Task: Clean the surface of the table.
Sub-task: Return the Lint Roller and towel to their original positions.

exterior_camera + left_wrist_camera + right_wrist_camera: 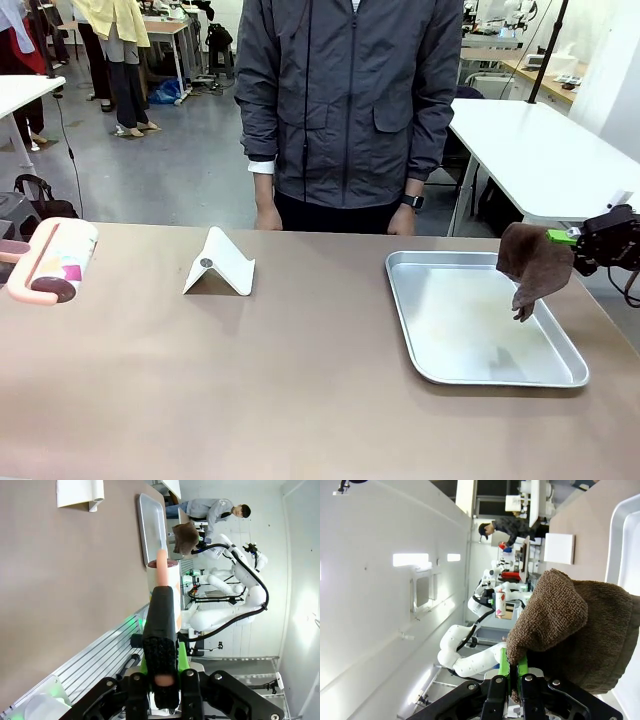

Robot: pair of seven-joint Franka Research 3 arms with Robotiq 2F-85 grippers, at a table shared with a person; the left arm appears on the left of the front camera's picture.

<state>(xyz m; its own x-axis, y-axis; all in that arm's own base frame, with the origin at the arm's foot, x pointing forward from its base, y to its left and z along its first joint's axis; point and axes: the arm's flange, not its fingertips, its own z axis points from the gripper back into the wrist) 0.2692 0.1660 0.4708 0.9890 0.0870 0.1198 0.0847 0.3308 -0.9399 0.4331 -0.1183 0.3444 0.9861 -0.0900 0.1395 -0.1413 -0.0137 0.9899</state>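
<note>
We hold one brown cloth (532,262) clamped in the right gripper (562,238) over the one metal tray (480,318), and one lint roller (55,258) clamped in the left gripper (163,680). The one table (250,380) spreads below us — to wipe well, we should lower the cloth flat onto bare tabletop, beside the tray, clear of the one white stand (220,264).

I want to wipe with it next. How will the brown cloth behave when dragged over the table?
Probably floppy: the brown cloth hangs limp from the right gripper, its corner drooping over the tray. Its looped, towel-like surface suggests it grips rather than slides. It looks light, so it may bunch up on the table unless pressed flat.
</note>
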